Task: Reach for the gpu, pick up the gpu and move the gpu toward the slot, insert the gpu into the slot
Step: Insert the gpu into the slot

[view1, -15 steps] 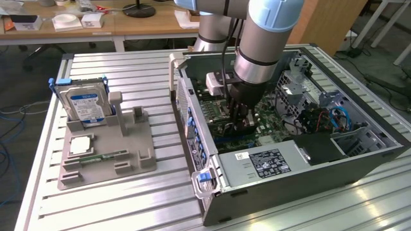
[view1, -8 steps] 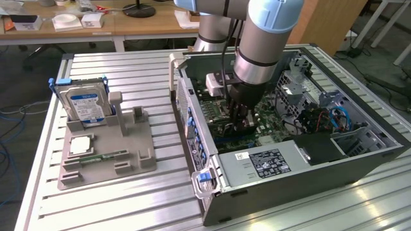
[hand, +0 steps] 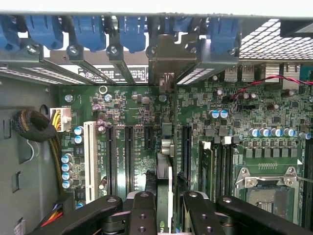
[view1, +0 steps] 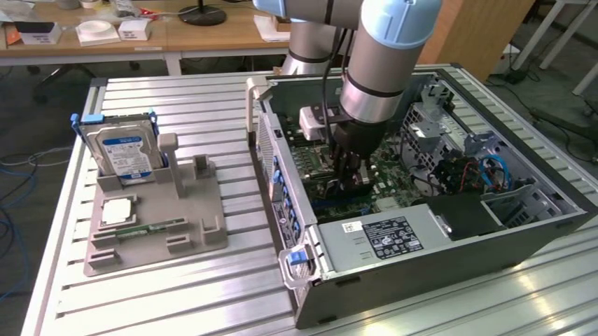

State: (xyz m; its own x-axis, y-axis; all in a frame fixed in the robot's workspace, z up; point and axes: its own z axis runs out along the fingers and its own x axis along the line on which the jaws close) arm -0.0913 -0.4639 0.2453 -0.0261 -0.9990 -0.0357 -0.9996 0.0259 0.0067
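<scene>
A: Where's the gpu (hand: pixel 165 181) at?

B: It's pinched edge-on between the gripper (hand: pixel 166 205) fingers, which are clamped on the card's two faces. It's held upright inside the computer case (view1: pixel 439 259), probably so its bottom edge can be lined up with a slot on the motherboard (hand: pixel 142 112).

A: And the bracket end?

B: It's pointed at the rear bracket openings. The hard drive (view1: pixel 124 152) is left in its holder outside.

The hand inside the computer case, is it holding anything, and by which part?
Yes: the hand grips the gpu by its upper edge, the card held edge-on above the motherboard.
</scene>
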